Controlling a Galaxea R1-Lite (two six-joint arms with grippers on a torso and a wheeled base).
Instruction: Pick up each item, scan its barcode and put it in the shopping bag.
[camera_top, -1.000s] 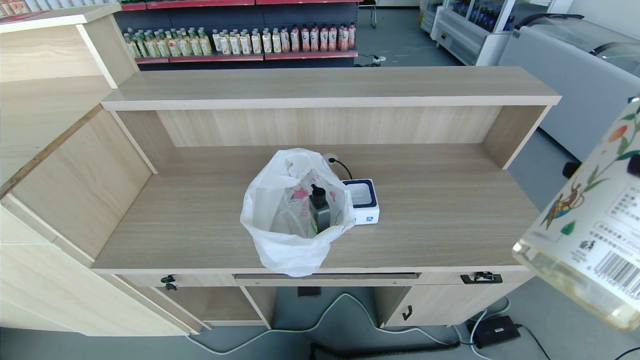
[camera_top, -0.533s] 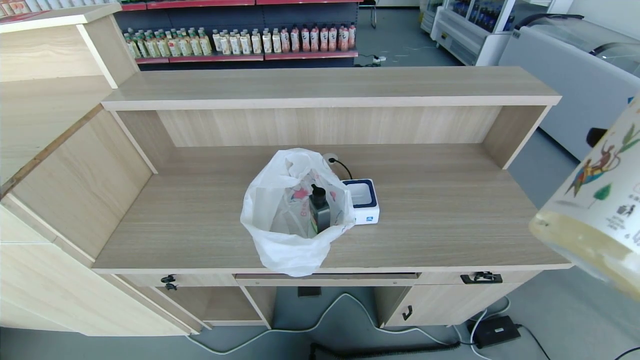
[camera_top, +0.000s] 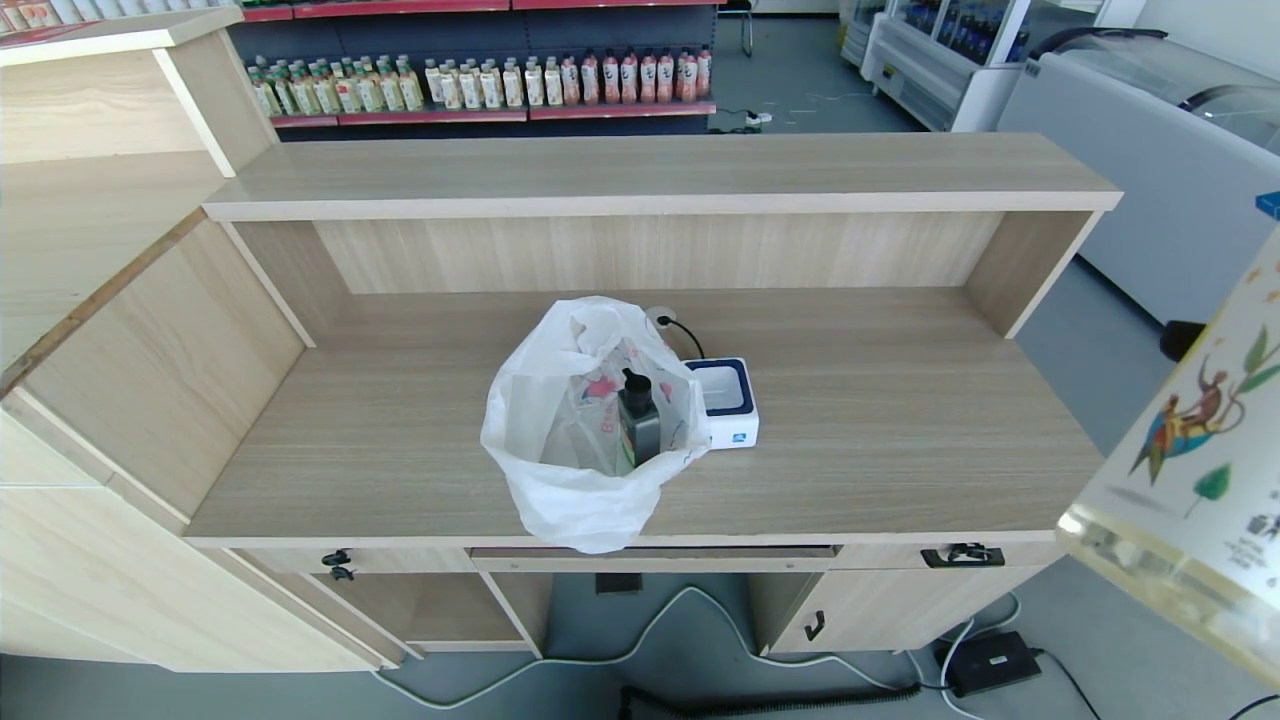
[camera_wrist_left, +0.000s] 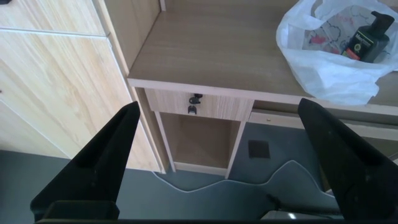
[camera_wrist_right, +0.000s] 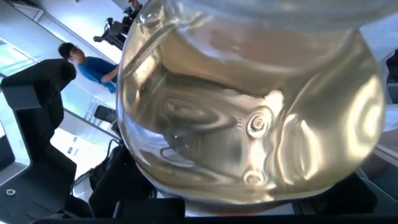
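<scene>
Room for moving is lying open across the counter (camera_top: 880, 430), with bare wood stretching toward 9 o'clock and 3 o'clock from the shopping bag (camera_top: 575, 470). The bag is standing at the middle, its mouth gaping upward and its lower bulge reaching the front edge. A dark pump bottle (camera_top: 638, 420) is standing upright inside it, against the wall at 3 o'clock. Touching the bag at its 2 o'clock, the scanner (camera_top: 728, 400) is sitting flat, its cable (camera_top: 685, 335) running toward the back wall at 12 o'clock. A raised ledge (camera_top: 660, 180) is topping that wall, and side panels are closing both ends. The large bottle (camera_top: 1190, 470) of pale liquid is hanging tilted in the air at 4 o'clock in the head view, past the counter's right end and well apart from the bag. The right gripper (camera_wrist_right: 245, 155) is apparently clamping it, though the bottle's base is hiding most of the claw. The left gripper (camera_wrist_left: 219, 104) is hovering off the counter's front-left corner, at about 7 o'clock from the bag, its fingers spread wide with nothing between them.
</scene>
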